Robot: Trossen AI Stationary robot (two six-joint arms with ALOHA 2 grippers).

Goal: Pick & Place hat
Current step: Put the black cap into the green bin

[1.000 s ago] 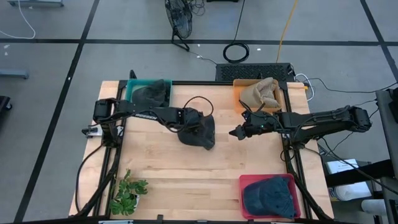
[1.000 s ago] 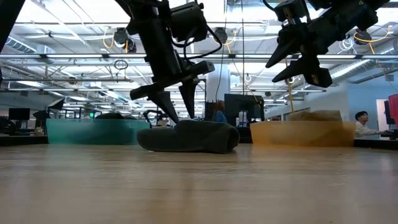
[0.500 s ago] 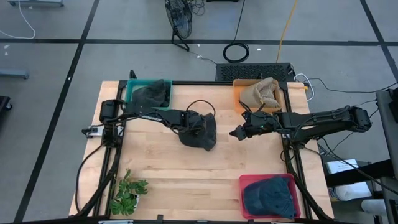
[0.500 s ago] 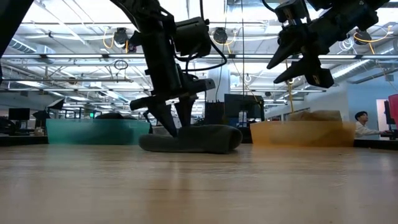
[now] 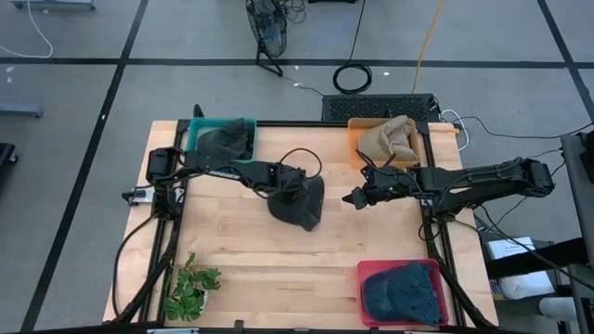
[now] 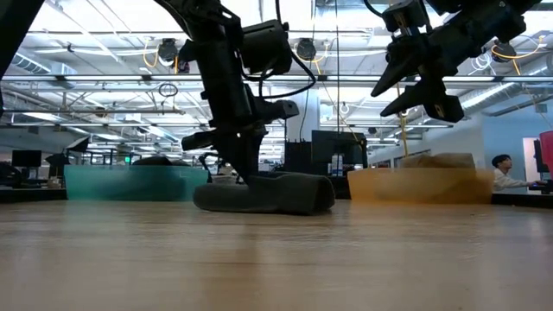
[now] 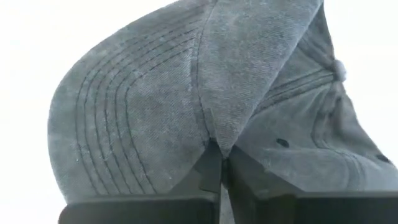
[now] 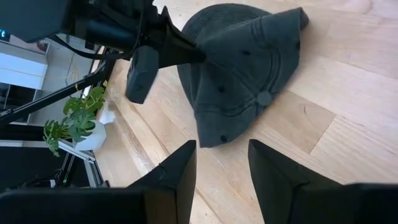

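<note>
Left gripper (image 5: 295,186): down at the table surface in the middle of the table, its two fingers (image 7: 214,171) drawn almost together with a fold of grey cloth pinched between their tips.
Hat (image 5: 302,200): dark grey denim cap lying flat on the wooden table (image 5: 251,250), directly under and just beyond the left fingertips; the pinched fold is a ridge of its crown, and the stitched brim (image 7: 124,124) spreads to one side of the fingers while the panels with eyelets and top button spread to the other.
Contact: in the low view the left fingers (image 6: 244,164) come down onto the top edge of the hat (image 6: 263,193), which rests on the table without being lifted.
Right gripper (image 5: 353,198): held in the air beside the hat, well clear of the table, its fingers (image 8: 180,177) partly open and closed on nothing.
From the right fingers: the hat (image 8: 245,71) lies just ahead of them on the wood, with the left gripper (image 8: 171,50) touching its far side.
Orange bin (image 5: 357,130): behind the right gripper, holding a tan hat (image 5: 390,139).
Teal bin (image 5: 197,139): at the far left corner, behind the left arm, with a dark hat (image 5: 225,139) inside.
Red bin (image 5: 367,271): at the near right corner, well apart from both grippers, holding a dark blue hat (image 5: 401,292).
Plant (image 5: 190,288): at the near left corner, well apart from the left fingers.
</note>
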